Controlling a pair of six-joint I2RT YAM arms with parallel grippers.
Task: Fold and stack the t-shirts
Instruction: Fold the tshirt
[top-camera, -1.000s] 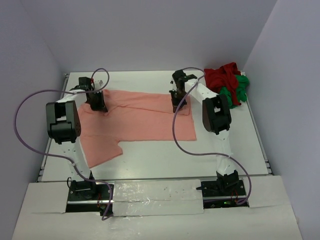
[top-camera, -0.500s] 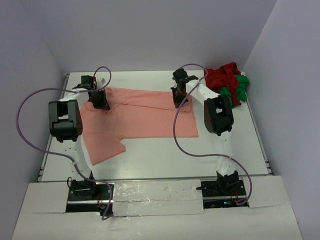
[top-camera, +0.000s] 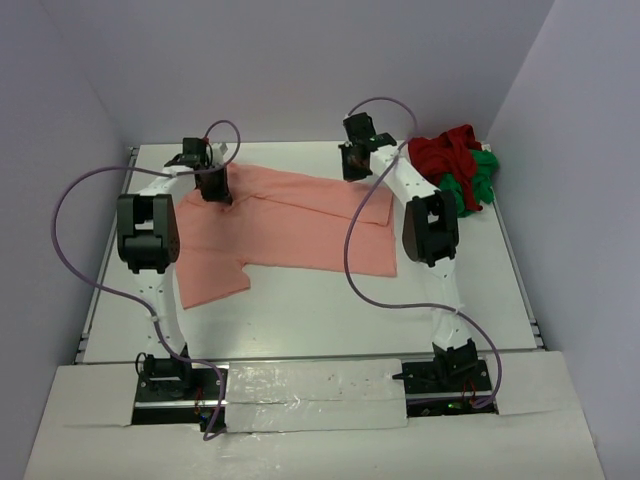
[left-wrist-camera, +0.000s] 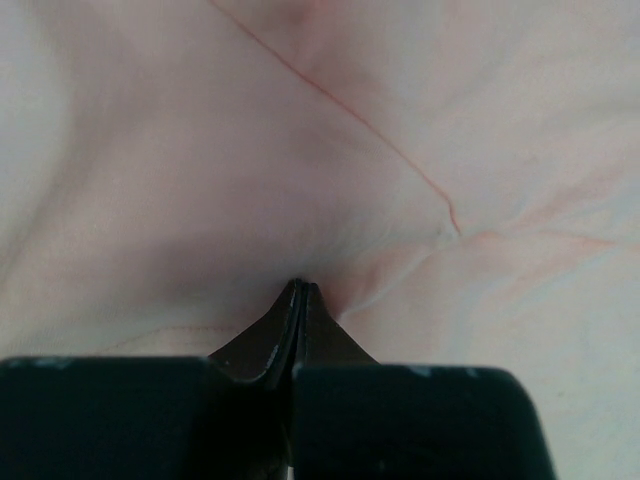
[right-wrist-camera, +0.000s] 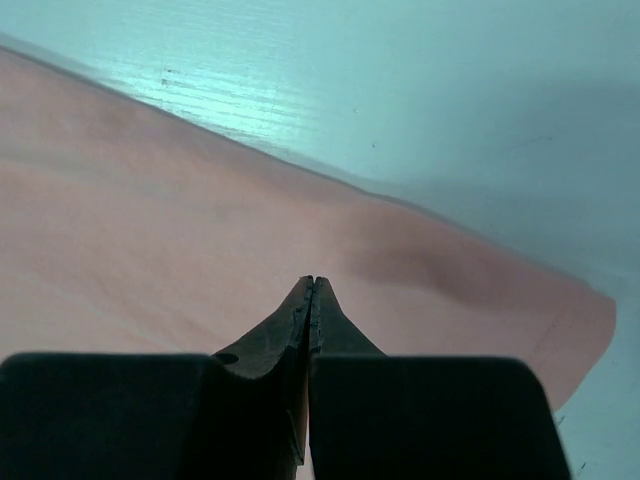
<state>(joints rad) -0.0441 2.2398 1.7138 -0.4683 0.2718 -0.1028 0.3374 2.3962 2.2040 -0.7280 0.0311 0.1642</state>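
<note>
White table (top-camera: 300, 330) boxed in by lilac walls (top-camera: 300, 70); salmon-pink t-shirt (top-camera: 300, 215) lies spread across the far half, with one sleeve trailing toward the near edge. Left gripper (top-camera: 213, 185) has its jaws together, pinched on a pucker of the shirt near the far-left corner; the wrist view shows cloth gathered right at the tips. Right gripper (top-camera: 352, 168) is also closed, but empty, hovering above the shirt's far hem near the middle of the far edge.

Risks:
- The left pinch looks thin, so a hem could slip out if the arm pulls or lifts unevenly.
- A grip may hold only one layer, which would make the fold skew or bunch.
- The shirt sits slanted rather than square to the table edges, so a fold from here probably comes out crooked.
- The far hem is close to the far edge and could get dragged over it.

Around:
- Dark red t-shirt (top-camera: 440, 150) and green t-shirt (top-camera: 470, 185) are heaped together in the far-right corner, unfolded, just beside the right arm's forearm; a swing that way could snag them.
- Right purple cable (top-camera: 350, 255) hangs across the pink cloth and may drag it.
- Left purple cable (top-camera: 75, 200) loops out past the left edge, away from the shirt.
</note>
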